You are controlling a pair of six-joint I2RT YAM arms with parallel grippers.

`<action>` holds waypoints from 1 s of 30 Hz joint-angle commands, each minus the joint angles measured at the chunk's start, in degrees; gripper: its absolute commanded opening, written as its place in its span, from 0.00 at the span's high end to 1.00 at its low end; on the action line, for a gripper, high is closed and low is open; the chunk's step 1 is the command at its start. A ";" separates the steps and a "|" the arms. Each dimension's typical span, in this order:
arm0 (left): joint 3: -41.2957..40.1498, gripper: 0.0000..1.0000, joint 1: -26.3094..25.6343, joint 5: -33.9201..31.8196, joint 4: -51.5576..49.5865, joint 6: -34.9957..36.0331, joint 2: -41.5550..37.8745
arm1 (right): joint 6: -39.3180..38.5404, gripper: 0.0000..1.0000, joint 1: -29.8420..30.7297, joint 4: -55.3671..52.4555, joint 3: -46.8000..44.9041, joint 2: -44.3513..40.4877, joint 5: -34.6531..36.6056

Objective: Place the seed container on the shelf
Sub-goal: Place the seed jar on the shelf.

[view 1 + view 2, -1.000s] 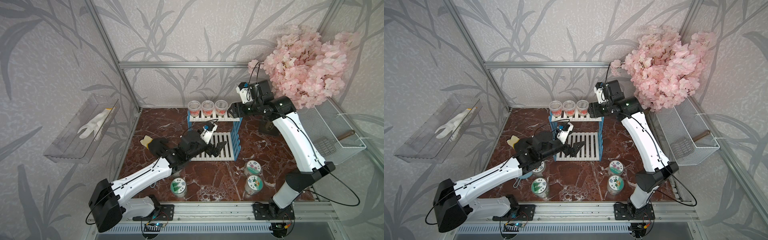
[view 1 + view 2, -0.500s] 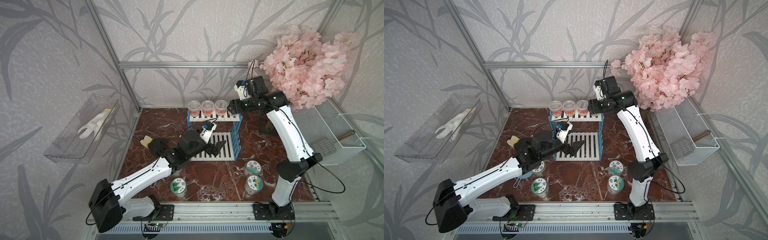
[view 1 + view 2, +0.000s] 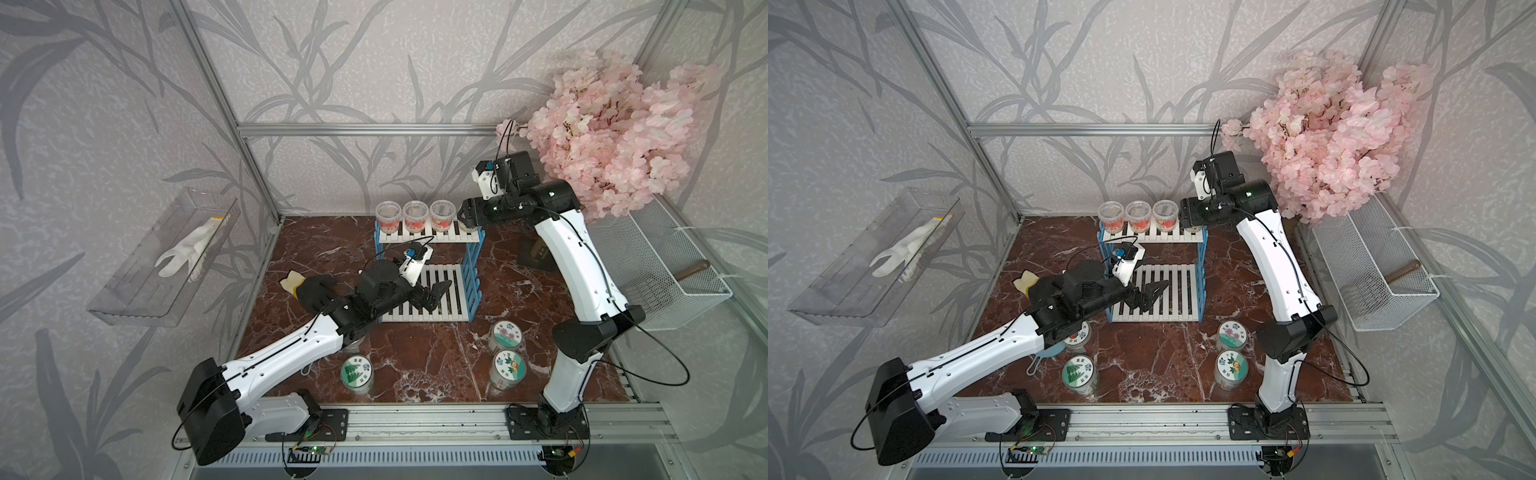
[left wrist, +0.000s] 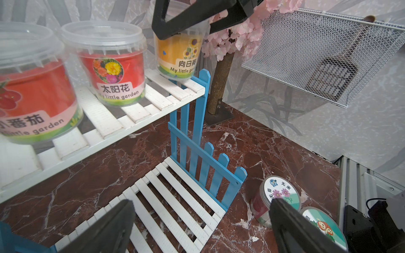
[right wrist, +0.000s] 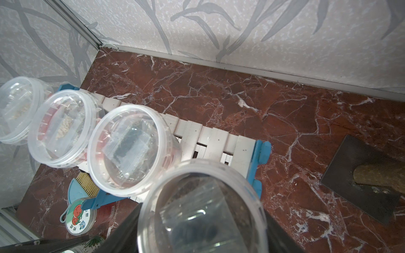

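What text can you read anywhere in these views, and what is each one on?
"太阳花", "My little garden": flower-picture red tub on the shelf.
"小番茄", "little garden" (start blurred): tomato-picture red tub.
"向日葵", "My little gar" (cut off): yellow tub.
Pink-flower tin lid: characters partly hidden, not sure.
Tomato tin lid: blurred.
Green-leaf tin lid: too small in both top views.

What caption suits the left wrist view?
Right pincer holds yellow-labelled seed container at the top tier of the shelf.
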 commanded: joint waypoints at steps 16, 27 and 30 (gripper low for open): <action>0.89 0.00 0.36 1.37 -0.04 -0.35 -0.49 | -0.24 0.23 -1.21 4.37 -6.56 -3.11 -0.47; 1.93 0.00 0.33 2.90 -0.41 -0.87 0.80 | -2.49 0.10 -1.29 4.47 -4.84 -4.49 -0.88; 1.88 0.00 0.29 2.81 -0.27 -0.79 0.65 | -3.90 0.07 -1.21 6.13 -7.49 -6.69 -0.88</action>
